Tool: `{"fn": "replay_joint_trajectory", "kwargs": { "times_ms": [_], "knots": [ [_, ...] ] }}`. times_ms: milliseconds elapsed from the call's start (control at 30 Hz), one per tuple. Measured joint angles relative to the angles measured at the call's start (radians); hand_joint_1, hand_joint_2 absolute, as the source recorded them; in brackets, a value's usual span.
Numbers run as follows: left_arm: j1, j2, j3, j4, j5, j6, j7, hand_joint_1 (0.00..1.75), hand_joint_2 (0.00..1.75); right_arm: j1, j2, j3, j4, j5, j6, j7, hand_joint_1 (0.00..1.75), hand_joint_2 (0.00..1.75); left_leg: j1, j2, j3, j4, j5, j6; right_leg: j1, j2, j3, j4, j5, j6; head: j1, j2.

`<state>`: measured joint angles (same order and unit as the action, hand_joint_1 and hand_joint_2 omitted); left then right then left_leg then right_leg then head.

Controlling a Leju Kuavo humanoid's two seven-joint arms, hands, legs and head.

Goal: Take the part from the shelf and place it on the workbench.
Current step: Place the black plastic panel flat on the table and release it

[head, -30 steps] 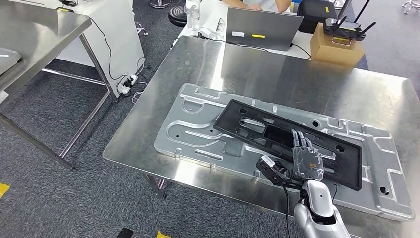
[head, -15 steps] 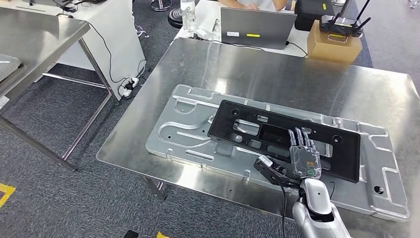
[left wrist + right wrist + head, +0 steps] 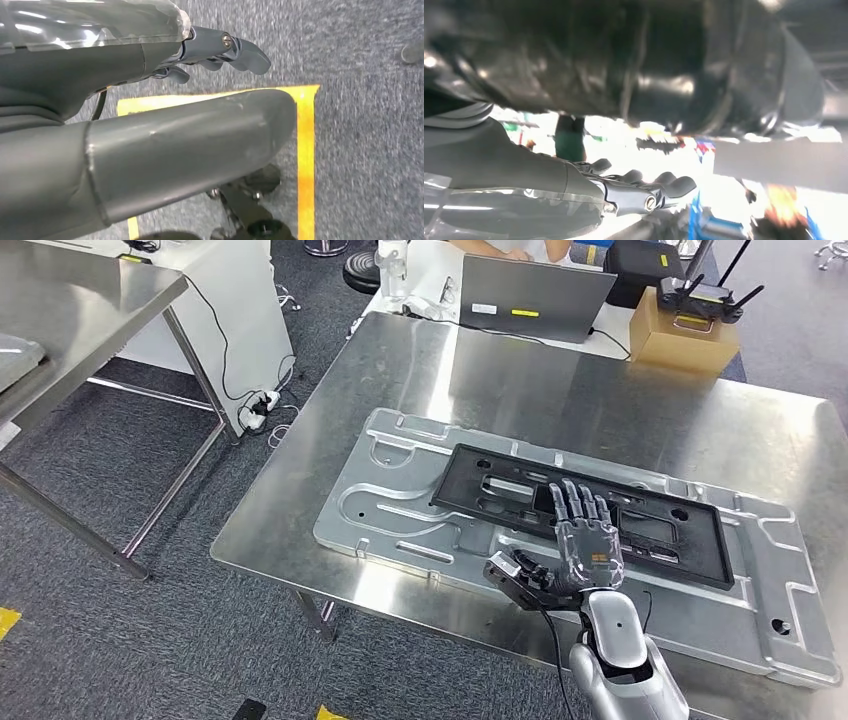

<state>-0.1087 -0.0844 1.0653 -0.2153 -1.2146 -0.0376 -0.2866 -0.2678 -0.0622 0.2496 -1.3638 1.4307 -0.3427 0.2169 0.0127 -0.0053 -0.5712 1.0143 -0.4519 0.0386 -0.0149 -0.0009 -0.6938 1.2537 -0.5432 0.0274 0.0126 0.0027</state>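
Black part flat on the silver plate, on the counter.
Right hand released: fingers spread over the part's near edge, grasping nothing. Left hand hangs over carpet, fingers loosely apart, empty. Laptop at 12 o'clock, box at 1.

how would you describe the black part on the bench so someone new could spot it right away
Start at the big steel workbench in the middle of the head view, and find the long silver stamped plate lying on it. The black part lies flat on top of that plate, under the right robot hand. It is the one dark, flat rectangular frame with cut-out slots, against bright metal all around.
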Motion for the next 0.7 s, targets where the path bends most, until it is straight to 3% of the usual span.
{"fn": "replay_joint_trajectory", "kwargs": {
  "times_ms": [67, 100, 133, 233, 300, 400, 433, 467, 500, 600, 633, 700],
  "knots": [
    [-0.001, -0.002, 0.004, 0.0, 0.004, -0.005, -0.003, 0.0, 0.0, -0.009, 0.003, 0.036, -0.045, 0.034, -0.001, 0.001, 0.0, 0.0, -0.002, -0.002, -0.002, 0.005, -0.002, -0.004, 0.003, 0.001, 0.064, -0.131, 0.064, -0.01, 0.0, 0.0],
    [-0.001, -0.003, 0.006, 0.0, 0.006, -0.006, -0.004, 0.0, 0.0, -0.014, 0.004, 0.058, -0.069, 0.051, -0.001, 0.002, 0.0, 0.0, -0.004, -0.002, -0.004, 0.008, -0.003, -0.007, 0.006, 0.002, 0.086, -0.181, 0.082, -0.016, 0.0, 0.0],
    [-0.002, -0.004, 0.008, 0.0, 0.008, -0.006, -0.004, 0.0, 0.0, -0.02, 0.005, 0.081, -0.092, 0.067, 0.0, 0.005, 0.0, 0.0, -0.005, -0.002, -0.007, 0.009, -0.002, -0.012, 0.009, 0.003, 0.096, -0.208, 0.088, -0.021, 0.0, 0.0],
    [-0.001, -0.006, 0.013, 0.0, 0.011, -0.006, -0.005, 0.0, 0.0, -0.03, 0.009, 0.141, -0.151, 0.099, 0.003, 0.014, 0.0, 0.0, -0.004, -0.002, -0.014, 0.012, -0.001, -0.028, 0.008, 0.002, 0.091, -0.22, 0.094, -0.034, 0.0, 0.0],
    [-0.001, -0.006, 0.015, 0.0, 0.011, -0.006, -0.005, 0.0, 0.0, -0.039, 0.013, 0.171, -0.181, 0.108, 0.004, 0.015, 0.0, 0.0, -0.003, -0.001, -0.03, 0.05, -0.04, -0.037, 0.003, -0.002, 0.086, -0.228, 0.106, -0.049, 0.0, 0.0],
    [-0.001, -0.007, 0.016, 0.0, 0.012, -0.005, -0.005, 0.0, 0.0, -0.048, 0.015, 0.208, -0.209, 0.114, 0.004, 0.016, 0.0, 0.0, 0.001, 0.0, -0.089, 0.223, -0.155, -0.046, 0.004, -0.006, 0.065, -0.23, 0.124, -0.059, -0.001, 0.0],
    [0.0, -0.007, 0.016, 0.0, 0.013, -0.005, -0.005, 0.0, 0.0, -0.048, 0.015, 0.219, -0.214, 0.114, 0.004, 0.017, 0.0, 0.0, 0.001, 0.0, -0.098, 0.266, -0.175, -0.049, 0.005, -0.006, 0.056, -0.228, 0.13, -0.059, -0.001, 0.0],
    [0.0, -0.007, 0.018, 0.0, 0.013, -0.005, -0.005, 0.0, 0.0, -0.048, 0.015, 0.227, -0.218, 0.114, 0.004, 0.017, 0.0, 0.0, 0.001, 0.0, -0.091, 0.274, -0.176, -0.05, 0.006, -0.006, 0.046, -0.226, 0.136, -0.057, -0.001, 0.0],
    [0.0, -0.007, 0.019, 0.0, 0.014, -0.004, -0.005, 0.0, 0.0, -0.047, 0.015, 0.235, -0.222, 0.114, 0.004, 0.017, 0.0, 0.0, 0.001, 0.0, -0.063, 0.241, -0.16, -0.05, 0.006, -0.006, 0.036, -0.223, 0.143, -0.055, -0.001, 0.0],
    [-0.003, -0.006, 0.022, 0.0, 0.014, -0.004, -0.005, 0.0, 0.0, -0.046, 0.015, 0.251, -0.235, 0.115, 0.002, 0.02, 0.0, 0.0, -0.001, -0.001, 0.061, 0.041, -0.099, -0.042, 0.007, -0.006, 0.016, -0.215, 0.161, -0.042, -0.001, 0.0],
    [-0.003, -0.007, 0.022, 0.0, 0.014, -0.004, -0.005, 0.0, 0.0, -0.046, 0.015, 0.256, -0.239, 0.116, 0.0, 0.022, 0.0, 0.0, -0.003, -0.001, 0.079, 0.007, -0.091, -0.037, 0.008, -0.006, 0.013, -0.214, 0.167, -0.036, -0.001, 0.0],
    [-0.002, -0.007, 0.023, 0.0, 0.014, -0.004, -0.005, 0.0, 0.0, -0.041, 0.016, 0.265, -0.244, 0.116, -0.003, 0.026, 0.0, 0.0, -0.009, -0.002, 0.076, -0.001, -0.078, -0.026, 0.009, -0.006, 0.013, -0.219, 0.182, -0.023, 0.0, 0.0]
  ]
}}
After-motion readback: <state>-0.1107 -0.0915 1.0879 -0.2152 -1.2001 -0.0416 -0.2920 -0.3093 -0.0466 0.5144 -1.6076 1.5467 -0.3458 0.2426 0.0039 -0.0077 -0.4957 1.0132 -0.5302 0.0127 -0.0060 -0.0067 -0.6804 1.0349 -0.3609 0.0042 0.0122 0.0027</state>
